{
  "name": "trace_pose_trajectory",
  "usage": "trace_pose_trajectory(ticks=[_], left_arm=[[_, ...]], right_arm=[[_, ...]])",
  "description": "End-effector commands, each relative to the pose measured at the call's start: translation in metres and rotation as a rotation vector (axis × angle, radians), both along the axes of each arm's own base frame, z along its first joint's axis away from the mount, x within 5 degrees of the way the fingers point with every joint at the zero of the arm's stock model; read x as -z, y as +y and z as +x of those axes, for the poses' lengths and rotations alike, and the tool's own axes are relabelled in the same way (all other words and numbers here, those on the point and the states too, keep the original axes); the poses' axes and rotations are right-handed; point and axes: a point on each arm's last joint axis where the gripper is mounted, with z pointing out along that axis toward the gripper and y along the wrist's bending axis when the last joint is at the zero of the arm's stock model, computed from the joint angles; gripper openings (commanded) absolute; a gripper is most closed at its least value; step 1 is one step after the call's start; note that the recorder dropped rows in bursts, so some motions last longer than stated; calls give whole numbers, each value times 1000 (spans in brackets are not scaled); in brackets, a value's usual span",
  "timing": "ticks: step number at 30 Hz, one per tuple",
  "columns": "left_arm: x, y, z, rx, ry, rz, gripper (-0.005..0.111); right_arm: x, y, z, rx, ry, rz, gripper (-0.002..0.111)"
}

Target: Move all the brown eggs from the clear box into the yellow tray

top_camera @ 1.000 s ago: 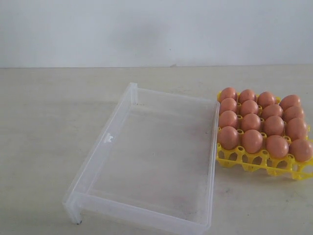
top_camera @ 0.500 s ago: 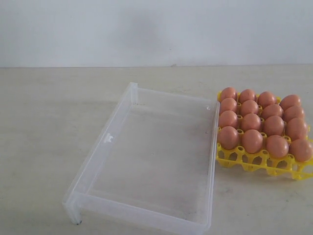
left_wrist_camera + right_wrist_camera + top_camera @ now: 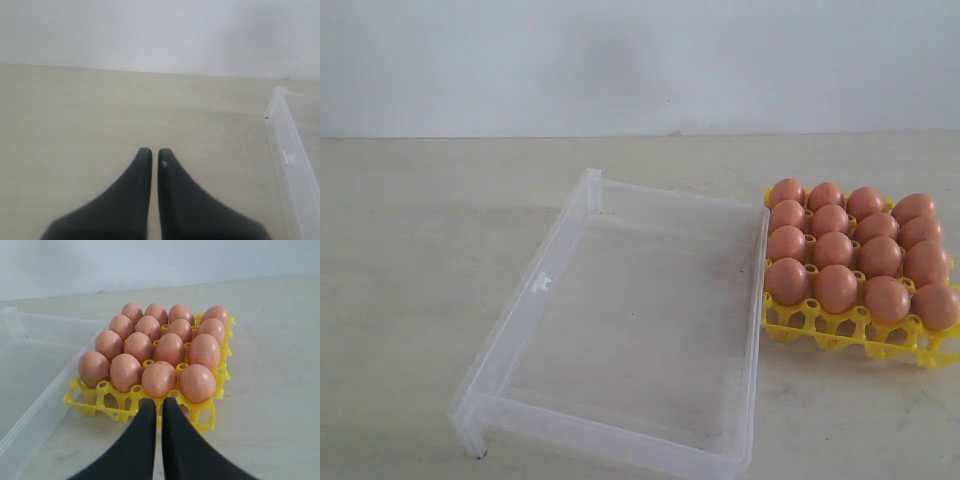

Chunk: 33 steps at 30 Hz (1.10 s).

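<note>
Several brown eggs (image 3: 835, 249) (image 3: 169, 349) fill the yellow tray (image 3: 850, 334) (image 3: 204, 416) at the right of the table. The clear box (image 3: 575, 218) (image 3: 30, 405) lies to the tray's left, touching it, with no egg inside. Its long wall (image 3: 285, 150) shows at the edge of the left wrist view. My right gripper (image 3: 157, 402) is shut and holds nothing, its tips well back from the tray and high above the table. My left gripper (image 3: 152, 152) is shut and holds nothing, over bare table beside the box. Neither gripper appears in the exterior view.
The pale beige tabletop (image 3: 420, 250) runs back to a white wall (image 3: 640, 60). A small moulded tab (image 3: 542, 283) sticks out from the box's left wall.
</note>
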Motion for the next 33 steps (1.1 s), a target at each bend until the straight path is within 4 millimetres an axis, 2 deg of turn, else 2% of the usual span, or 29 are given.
trace_pose_trajectory(ticks=[1, 33], left_arm=[[0, 0, 0, 3, -4, -1, 4], [0, 0, 0, 3, -4, -1, 4]], right_arm=[[1, 0, 0, -5, -4, -13, 0], [1, 0, 0, -2, -5, 0, 0]])
